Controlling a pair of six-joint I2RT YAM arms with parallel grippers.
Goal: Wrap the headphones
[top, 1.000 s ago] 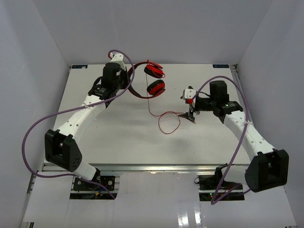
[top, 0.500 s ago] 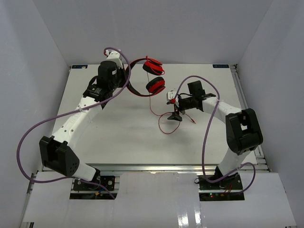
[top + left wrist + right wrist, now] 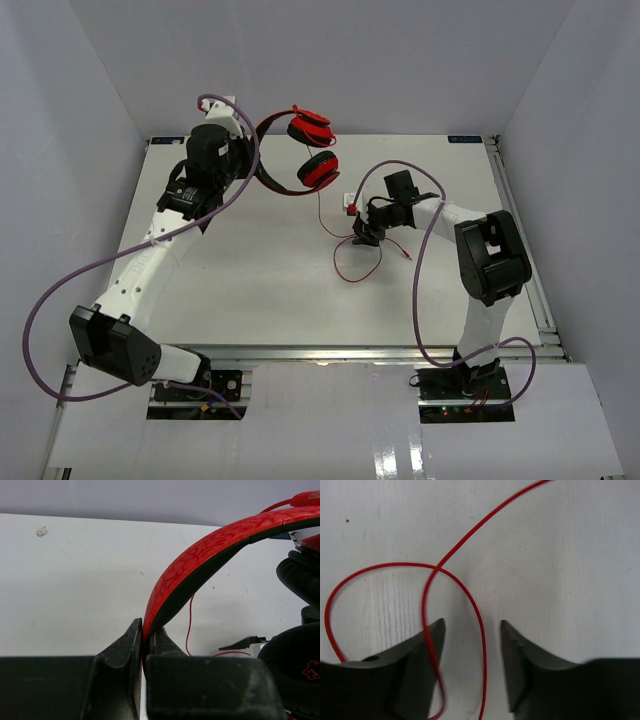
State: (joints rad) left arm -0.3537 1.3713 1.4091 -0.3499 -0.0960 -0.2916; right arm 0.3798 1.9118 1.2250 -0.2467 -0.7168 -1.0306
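Note:
The red headphones (image 3: 318, 168) hang at the back of the table, cups to the right. My left gripper (image 3: 250, 168) is shut on the red, black-lined headband (image 3: 200, 555), which is pinched between its fingers (image 3: 145, 640); black ear pads (image 3: 300, 575) show at the right edge. The thin red cable (image 3: 355, 272) runs down from the cups and loops on the table. My right gripper (image 3: 362, 238) points down at that loop. In the right wrist view it (image 3: 472, 625) is open, one cable strand (image 3: 481, 625) lying between the fingers and another crossing the left finger.
White table (image 3: 250, 290) boxed in by grey walls on three sides. The cable's plug end (image 3: 408, 258) lies right of the loop. Thick purple robot cables (image 3: 60, 290) arc beside both arms. A small speck (image 3: 42, 531) lies on the far table.
The left arm carried the headphones up and to the left. The right arm swung left over the cable loop, and its jaws narrowed from wide open to about half.

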